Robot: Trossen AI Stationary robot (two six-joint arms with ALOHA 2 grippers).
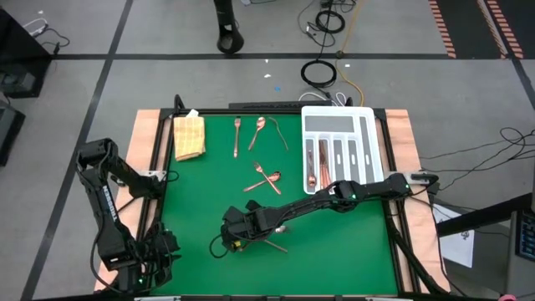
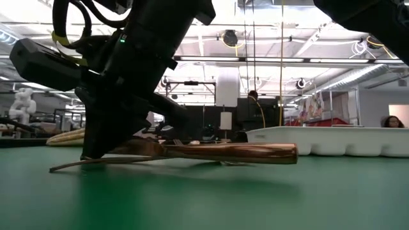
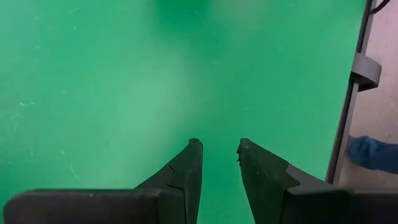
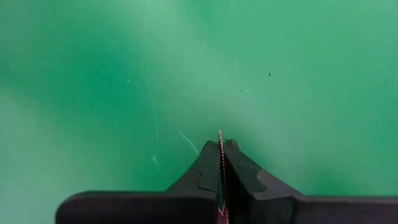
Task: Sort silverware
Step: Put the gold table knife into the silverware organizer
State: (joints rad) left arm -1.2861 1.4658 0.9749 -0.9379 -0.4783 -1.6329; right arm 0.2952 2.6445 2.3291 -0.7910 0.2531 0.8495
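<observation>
My right gripper [image 1: 238,232] reaches from the table's right side to the near middle of the green mat and is shut on a copper knife [image 2: 243,152]. In the high view the knife [image 1: 274,243] shows just right of the gripper. More copper silverware lies on the mat: a fork [image 1: 236,136], a spoon [image 1: 257,132] and a crossed pair [image 1: 266,180]. Some pieces lie in the left compartment [image 1: 311,165] of the white divided tray [image 1: 365,134]. My left gripper [image 3: 219,146] waits open over bare mat at the near left corner. My right gripper pinches the knife's thin blade part [image 4: 219,144] between its two fingers [image 4: 239,168], and the blade stands edge-on in the gap. The fingers come slanting down from above [image 2: 105,150]. The thick handle [image 2: 268,153] sticks out toward the table's right, and the thin tip [image 2: 61,168] sits low at the mat.
A tan woven cloth [image 1: 189,136] lies at the far left corner of the mat. The tray stands at the far right. The table's frame edge [image 3: 348,118] runs close beside my left gripper. Bare mat [image 1: 201,192] spreads between the cloth and my right gripper.
</observation>
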